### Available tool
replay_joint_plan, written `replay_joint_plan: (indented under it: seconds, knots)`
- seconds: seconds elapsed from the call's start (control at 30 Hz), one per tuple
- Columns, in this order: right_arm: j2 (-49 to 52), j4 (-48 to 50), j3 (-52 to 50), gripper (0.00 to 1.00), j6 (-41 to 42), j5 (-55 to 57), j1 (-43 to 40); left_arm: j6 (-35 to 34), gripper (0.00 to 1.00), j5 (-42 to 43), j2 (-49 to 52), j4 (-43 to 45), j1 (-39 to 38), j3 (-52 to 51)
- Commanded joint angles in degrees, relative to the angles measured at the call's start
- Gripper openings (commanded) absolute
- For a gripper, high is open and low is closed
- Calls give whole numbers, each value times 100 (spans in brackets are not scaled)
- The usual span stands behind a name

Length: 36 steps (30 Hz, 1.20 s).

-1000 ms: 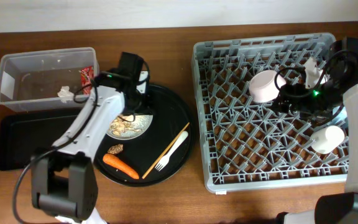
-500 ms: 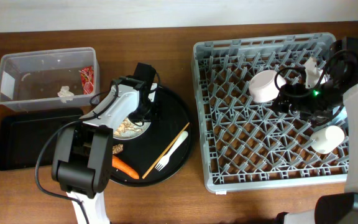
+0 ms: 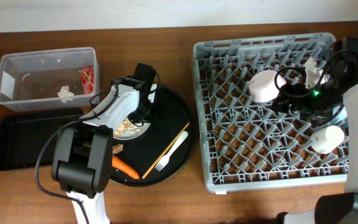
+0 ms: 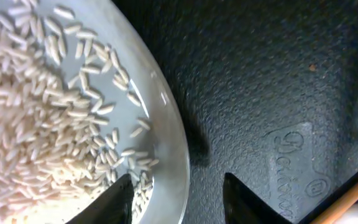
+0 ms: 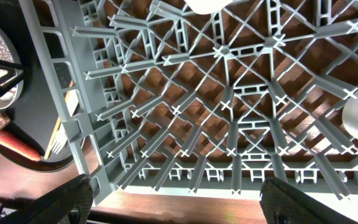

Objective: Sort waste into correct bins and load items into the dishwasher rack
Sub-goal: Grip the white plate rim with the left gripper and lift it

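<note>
Plate [image 4: 164,118] rim between spread left pincer [image 4: 178,205] (rice [image 4: 36,124] aboard).

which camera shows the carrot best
Right wrist: the orange carrot lies whole and unobstructed on the round black tray. The overhead view catches it partly hidden behind the left arm. The left wrist view misses it.

Brown wooden table [image 3: 166,62]; pale wall [image 3: 166,9] along far edge.
</note>
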Motion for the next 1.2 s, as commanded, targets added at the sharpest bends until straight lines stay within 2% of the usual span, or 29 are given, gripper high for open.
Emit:
replay_joint_plan:
  seconds: [0.0, 0.1, 0.17, 0.43, 0.57, 0.63, 0.8, 1.07, 1.17]
  knots:
    - [-76, -20, 52, 89, -59, 37, 35, -17, 37, -114, 28, -111, -44, -35]
    - [-76, -20, 52, 89, -61, 37, 35, -17, 34, -116, 33, -70, -103, -262]
    - [-76, -22, 52, 89, -59, 35, 35, -15, 27, -164, 33, -66, -131, -328]
    - [-76, -31, 52, 89, -59, 35, 35, -15, 27, -813, 35, 122, -136, -328]
    - [-76, -33, 52, 89, -59, 35, 35, -15, 20, -846, 39, 203, -203, -334]
    - [-76, -33, 52, 89, -59, 33, 35, -15, 10, -927, 39, 205, -256, -334]
    - [-76, -44, 52, 89, -59, 33, 35, -17, 9, -1335, 39, 203, -411, -356]
    - [-76, -44, 52, 89, -59, 33, 35, -17, 9, -1377, 39, 273, -431, -675]
    - [-76, -46, 52, 89, -59, 33, 35, -15, 4, -1405, 39, 297, -431, -675]
